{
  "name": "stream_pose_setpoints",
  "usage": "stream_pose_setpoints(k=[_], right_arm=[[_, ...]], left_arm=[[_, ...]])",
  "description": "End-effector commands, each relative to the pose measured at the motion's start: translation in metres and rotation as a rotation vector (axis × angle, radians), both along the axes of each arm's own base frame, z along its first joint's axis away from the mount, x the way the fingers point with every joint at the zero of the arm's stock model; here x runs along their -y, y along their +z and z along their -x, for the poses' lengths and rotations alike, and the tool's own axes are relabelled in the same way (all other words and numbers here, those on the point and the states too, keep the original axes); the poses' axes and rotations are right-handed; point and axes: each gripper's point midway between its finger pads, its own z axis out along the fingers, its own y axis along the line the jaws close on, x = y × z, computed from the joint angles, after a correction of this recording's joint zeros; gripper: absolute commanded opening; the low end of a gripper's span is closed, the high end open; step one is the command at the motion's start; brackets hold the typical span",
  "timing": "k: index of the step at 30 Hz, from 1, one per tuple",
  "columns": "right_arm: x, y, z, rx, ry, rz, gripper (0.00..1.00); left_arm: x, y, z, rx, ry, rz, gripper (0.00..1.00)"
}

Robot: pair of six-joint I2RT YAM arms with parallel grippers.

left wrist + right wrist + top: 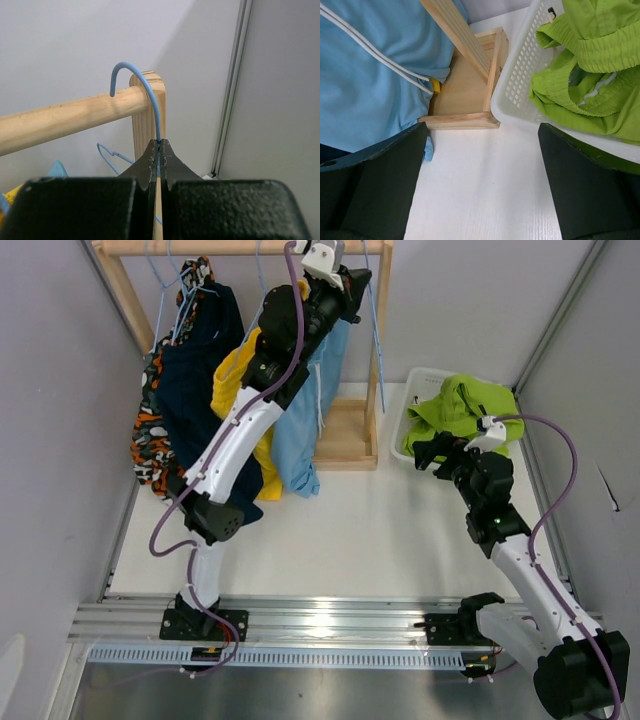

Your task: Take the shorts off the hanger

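Observation:
On the wooden rack, the camouflage shorts (150,435), navy shorts (203,370), yellow shorts (235,375) and light blue shorts (300,430) hang from blue wire hangers. The lime green shorts (462,408) lie in the white basket (403,430). My left gripper (352,288) is raised to the rod and shut on the neck of a blue hanger (134,75), whose hook is in front of the rod (65,117) next to the right post. My right gripper (432,455) is open and empty, well above the table at the front edge of the basket (520,75).
The rack's right post (147,120) and its wooden base (465,95) stand beside the basket. Grey walls close in both sides. My left arm crosses in front of the yellow and light blue shorts. A corner of the light blue shorts hangs by the base.

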Motion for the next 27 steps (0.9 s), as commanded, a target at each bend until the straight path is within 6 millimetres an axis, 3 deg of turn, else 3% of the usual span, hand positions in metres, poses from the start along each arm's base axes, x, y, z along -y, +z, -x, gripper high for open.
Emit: stream_pose_setpoints(k=[1, 2, 9, 16, 17, 18, 19, 20, 21, 22, 23, 25, 26, 27], right_arm=[[-0.006, 0.019, 0.003, 0.071, 0.037, 0.005, 0.99], [-0.006, 0.02, 0.004, 0.073, 0.042, 0.006, 0.99], [-0.015, 0.021, 0.014, 0.078, 0.076, 0.003, 1.0], [-0.027, 0.01, 0.016, 0.051, 0.099, 0.008, 1.0], [-0.031, 0.008, 0.017, 0.046, 0.11, 0.009, 0.99], [-0.03, 0.009, 0.015, 0.045, 0.09, 0.009, 0.99], [-0.031, 0.009, 0.014, 0.043, 0.088, 0.009, 1.0], [-0.031, 0.008, 0.013, 0.037, 0.081, 0.012, 1.0], [-0.036, 0.008, 0.014, 0.037, 0.088, 0.014, 0.99], [-0.038, 0.008, 0.015, 0.036, 0.09, 0.014, 1.0], [-0.04, 0.007, 0.016, 0.033, 0.084, 0.017, 0.99], [-0.039, 0.007, 0.016, 0.03, 0.065, 0.023, 0.99], [-0.038, 0.005, 0.016, 0.023, 0.059, 0.035, 0.99], [-0.038, 0.007, 0.016, 0.025, 0.057, 0.04, 0.99]], left_arm=[[-0.019, 0.034, -0.006, 0.086, 0.01, 0.127, 0.0], [-0.019, 0.025, -0.016, 0.069, 0.016, 0.127, 0.0], [-0.031, 0.006, -0.056, 0.061, 0.034, 0.2, 0.0], [-0.041, 0.001, -0.062, 0.026, 0.019, 0.208, 0.01], [-0.038, -0.006, -0.062, 0.008, 0.01, 0.198, 0.07], [-0.038, 0.007, -0.047, 0.029, -0.022, 0.196, 0.16], [-0.038, 0.011, -0.041, 0.033, -0.033, 0.194, 0.39], [-0.034, 0.002, -0.04, 0.008, -0.04, 0.173, 0.51], [-0.031, 0.007, -0.031, 0.011, -0.061, 0.164, 0.6], [-0.036, 0.019, -0.017, 0.018, -0.069, 0.165, 0.75], [-0.033, 0.015, -0.011, -0.014, -0.086, 0.152, 0.79], [-0.042, 0.033, 0.017, -0.005, -0.108, 0.156, 0.9], [-0.041, 0.026, 0.023, -0.026, -0.119, 0.147, 0.99], [-0.04, 0.02, 0.03, -0.04, -0.13, 0.136, 0.99]])
